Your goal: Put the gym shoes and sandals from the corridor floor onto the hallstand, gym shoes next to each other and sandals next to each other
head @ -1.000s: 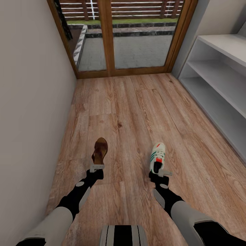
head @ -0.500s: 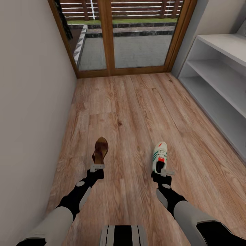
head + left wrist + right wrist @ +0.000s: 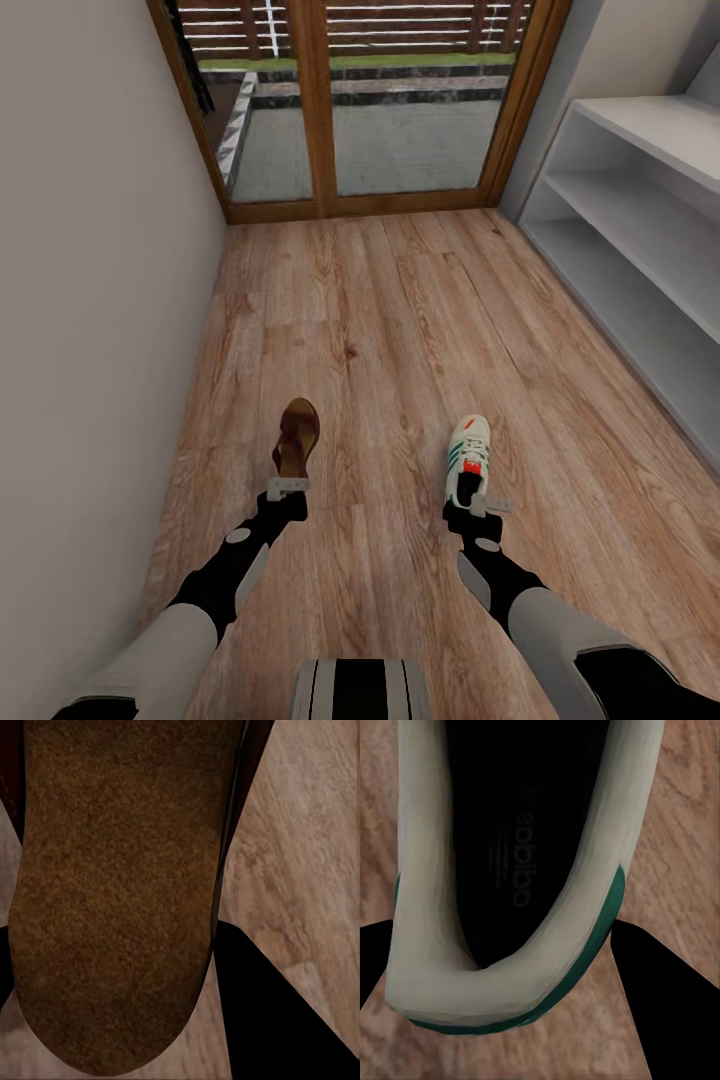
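From the head camera I have the left gripper (image 3: 287, 489) clamped on a sandal (image 3: 296, 437) and the right gripper (image 3: 479, 503) clamped on a gym shoe (image 3: 467, 455), both above the corridor floor (image 3: 380, 320), the hallstand (image 3: 640, 240) along its right edge. My left wrist camera looks onto the sandal's brown footbed (image 3: 112, 900). My right wrist camera looks into the gym shoe's dark opening (image 3: 510, 855).

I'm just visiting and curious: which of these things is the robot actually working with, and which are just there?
Part of the job:
sandal, at left gripper
gym shoe, at right gripper
shoe rack
corridor floor

Just there:
glass door
wall
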### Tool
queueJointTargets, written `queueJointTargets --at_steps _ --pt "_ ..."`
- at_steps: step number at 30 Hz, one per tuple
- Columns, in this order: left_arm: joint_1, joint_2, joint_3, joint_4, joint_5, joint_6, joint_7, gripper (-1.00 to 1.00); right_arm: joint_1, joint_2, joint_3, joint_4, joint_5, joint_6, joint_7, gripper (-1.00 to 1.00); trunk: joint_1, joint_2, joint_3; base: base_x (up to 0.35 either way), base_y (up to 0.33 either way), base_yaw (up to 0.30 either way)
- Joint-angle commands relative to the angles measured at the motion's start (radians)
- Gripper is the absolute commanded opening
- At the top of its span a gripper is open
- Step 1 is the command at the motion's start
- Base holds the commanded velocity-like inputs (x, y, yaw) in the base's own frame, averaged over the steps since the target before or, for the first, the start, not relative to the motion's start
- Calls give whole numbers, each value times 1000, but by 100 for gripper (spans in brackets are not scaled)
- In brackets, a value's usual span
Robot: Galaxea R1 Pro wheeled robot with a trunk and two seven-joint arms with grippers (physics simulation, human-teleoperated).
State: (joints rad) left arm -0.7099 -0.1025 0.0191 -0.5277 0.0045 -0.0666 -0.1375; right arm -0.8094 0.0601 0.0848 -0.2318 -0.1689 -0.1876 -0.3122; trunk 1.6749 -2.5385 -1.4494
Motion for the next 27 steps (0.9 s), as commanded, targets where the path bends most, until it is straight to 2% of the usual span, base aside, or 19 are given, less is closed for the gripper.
queueJointTargets --at_steps 1,12,27 --pt "0 -1 2 -1 -3 -3 -5 -100 -1 0 9 1 -11 -4 -5 -100 0 0 -1 -11 0 0" --pt "0 -9 2 -9 -3 -2 -5 -100 -1 0 8 1 -11 -4 -5 -100 0 0 -1 -2 0 0" --pt "0 -11 2 -9 -3 -1 -5 -100 -1 0 9 1 -11 -4 -5 -100 -7 3 57 0 0 0"
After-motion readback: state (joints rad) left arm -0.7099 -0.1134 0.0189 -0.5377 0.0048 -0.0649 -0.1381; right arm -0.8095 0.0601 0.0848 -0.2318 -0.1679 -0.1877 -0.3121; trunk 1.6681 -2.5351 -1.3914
